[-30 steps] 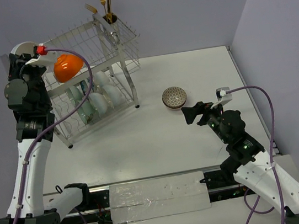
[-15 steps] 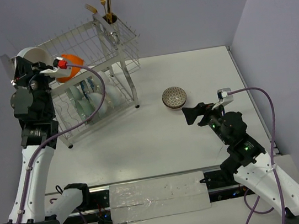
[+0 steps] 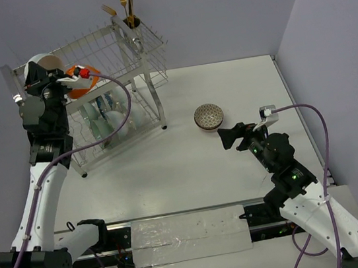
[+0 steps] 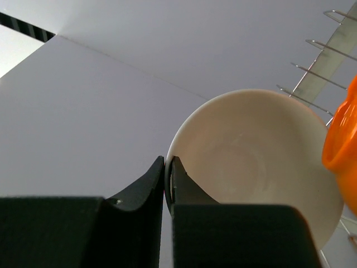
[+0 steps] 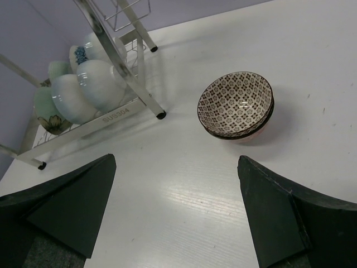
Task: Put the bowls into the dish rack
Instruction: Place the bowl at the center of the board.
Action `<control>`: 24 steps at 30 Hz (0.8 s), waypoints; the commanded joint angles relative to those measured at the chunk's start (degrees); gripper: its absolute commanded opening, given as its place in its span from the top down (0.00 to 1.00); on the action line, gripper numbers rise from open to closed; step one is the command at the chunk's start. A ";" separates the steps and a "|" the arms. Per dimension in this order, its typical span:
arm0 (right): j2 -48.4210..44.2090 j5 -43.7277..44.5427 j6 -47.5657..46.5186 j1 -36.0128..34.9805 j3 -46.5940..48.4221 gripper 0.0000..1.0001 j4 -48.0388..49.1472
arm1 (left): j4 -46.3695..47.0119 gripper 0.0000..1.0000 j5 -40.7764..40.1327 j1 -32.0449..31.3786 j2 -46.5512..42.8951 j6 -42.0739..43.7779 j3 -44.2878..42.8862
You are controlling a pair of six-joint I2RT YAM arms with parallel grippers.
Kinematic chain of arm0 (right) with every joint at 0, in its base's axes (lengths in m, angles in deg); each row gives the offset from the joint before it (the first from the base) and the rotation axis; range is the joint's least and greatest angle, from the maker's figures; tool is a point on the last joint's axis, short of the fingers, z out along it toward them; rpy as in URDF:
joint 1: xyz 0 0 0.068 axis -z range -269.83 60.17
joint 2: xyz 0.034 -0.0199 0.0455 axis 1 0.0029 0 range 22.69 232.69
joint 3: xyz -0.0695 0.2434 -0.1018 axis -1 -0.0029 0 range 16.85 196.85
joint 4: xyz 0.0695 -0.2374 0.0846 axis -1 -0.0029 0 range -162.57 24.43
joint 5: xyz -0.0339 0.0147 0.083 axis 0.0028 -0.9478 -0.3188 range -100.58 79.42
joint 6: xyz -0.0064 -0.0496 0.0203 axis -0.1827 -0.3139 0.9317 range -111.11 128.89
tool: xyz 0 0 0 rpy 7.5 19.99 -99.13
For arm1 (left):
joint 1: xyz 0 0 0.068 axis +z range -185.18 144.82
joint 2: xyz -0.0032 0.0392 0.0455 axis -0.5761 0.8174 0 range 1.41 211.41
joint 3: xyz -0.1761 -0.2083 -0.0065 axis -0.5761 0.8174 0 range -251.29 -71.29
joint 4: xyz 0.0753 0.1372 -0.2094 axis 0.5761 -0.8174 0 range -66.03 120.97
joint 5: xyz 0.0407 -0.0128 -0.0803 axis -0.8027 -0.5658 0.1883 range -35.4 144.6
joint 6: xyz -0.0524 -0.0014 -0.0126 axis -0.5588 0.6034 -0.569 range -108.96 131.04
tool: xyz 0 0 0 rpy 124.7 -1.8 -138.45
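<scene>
Here a white bowl point(image 4: 262, 156) is held up on edge at the far left end of the dish rack point(image 3: 143, 54), level with its upper tier. Its hollow faces the left wrist camera and its rim runs roughly upright. The left gripper point(image 4: 168, 165) has its two fingers pinched nearly together on the left part of that rim, one inside and one outside. Just to the right is an orange bowl point(image 4: 343, 142), also tilted on edge on the upper tier; whether the two bowls touch cannot be told. The lower tier carries a row of white and pale teal bowls point(image 5: 83, 84) leaning on edge between the tines. A cutlery cup point(image 3: 130, 22) at the rack's far right corner holds gold utensils point(image 3: 124, 1) standing upright. To the right of the rack, apart from it, a patterned bowl point(image 5: 236, 104) sits mouth up on the white table point(image 3: 191, 172), apparently nested in a second bowl. The right gripper point(image 5: 175, 215) hovers near it, on the near side, its jaws spread wide and gripping nothing.
</scene>
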 commanded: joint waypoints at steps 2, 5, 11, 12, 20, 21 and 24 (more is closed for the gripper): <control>0.72 0.27 -0.32 -0.25 -0.64 0.03 2.82 | 7.30 1.00 0.56 0.23 2.17 0.96 -6.13; 0.72 -0.25 -0.49 -0.25 -0.73 0.03 3.17 | 8.81 1.00 -0.67 0.23 3.75 -5.36 -10.95; 0.45 -1.48 -1.02 -0.25 -0.99 0.03 3.78 | 9.68 1.00 -6.99 0.15 5.52 -16.52 -20.71; 0.45 -1.49 -1.02 -0.34 -1.00 0.03 3.87 | 9.33 1.00 -7.78 0.15 5.52 -18.10 -21.69; 0.63 -2.97 -1.02 -0.25 -0.30 0.03 4.05 | -22.41 1.00 -4.56 -6.96 1.04 -56.48 -33.02; 0.80 -3.15 -1.02 -0.25 -0.12 0.03 3.96 | -25.79 1.00 -3.15 -7.67 0.69 -61.14 -33.65; 0.80 -3.42 -0.94 -0.25 0.67 0.03 3.43 | -34.23 1.00 7.48 -9.08 -1.68 -81.59 -31.73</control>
